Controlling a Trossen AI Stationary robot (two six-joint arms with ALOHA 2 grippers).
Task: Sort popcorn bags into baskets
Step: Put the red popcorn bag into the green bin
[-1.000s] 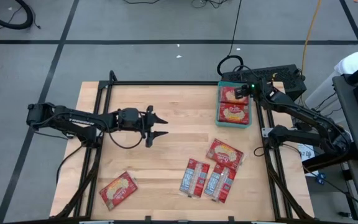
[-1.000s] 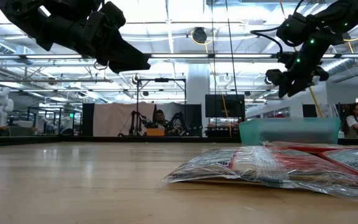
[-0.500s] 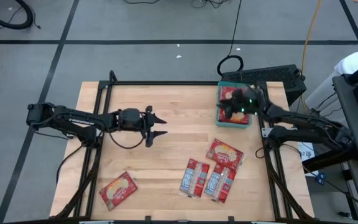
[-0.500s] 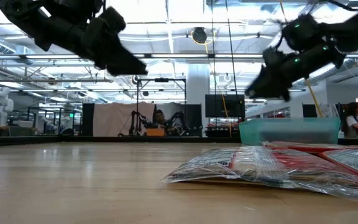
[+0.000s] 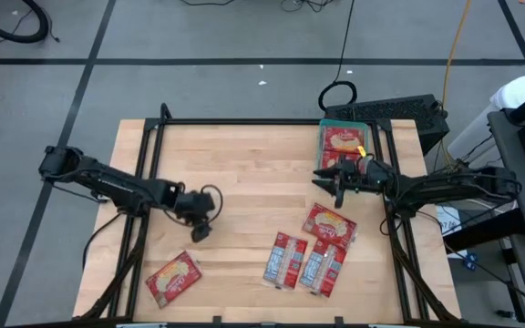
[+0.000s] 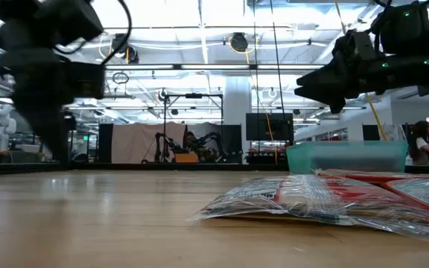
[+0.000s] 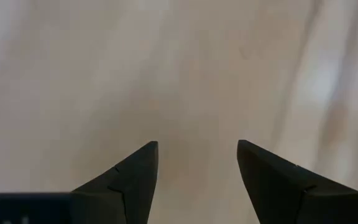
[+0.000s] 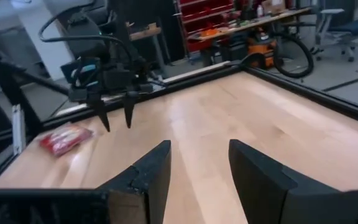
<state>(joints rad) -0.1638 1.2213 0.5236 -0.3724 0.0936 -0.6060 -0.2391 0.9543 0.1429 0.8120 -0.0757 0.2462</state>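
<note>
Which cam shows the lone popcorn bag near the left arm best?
High view: the lone popcorn bag lies fully visible, flat at the table's front-left, below the left gripper. Right wrist view shows it only small and far off. It isn't in the low or left wrist views.

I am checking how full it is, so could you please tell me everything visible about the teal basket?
The teal basket is a shallow rectangular tray that looks like plastic, sitting flat at the table's far right corner. At least one red popcorn bag with a cream popcorn picture lies flat inside. The right gripper, open and empty, hangs over its near end and hides that part. In the low view its wall looks translucent.
</note>
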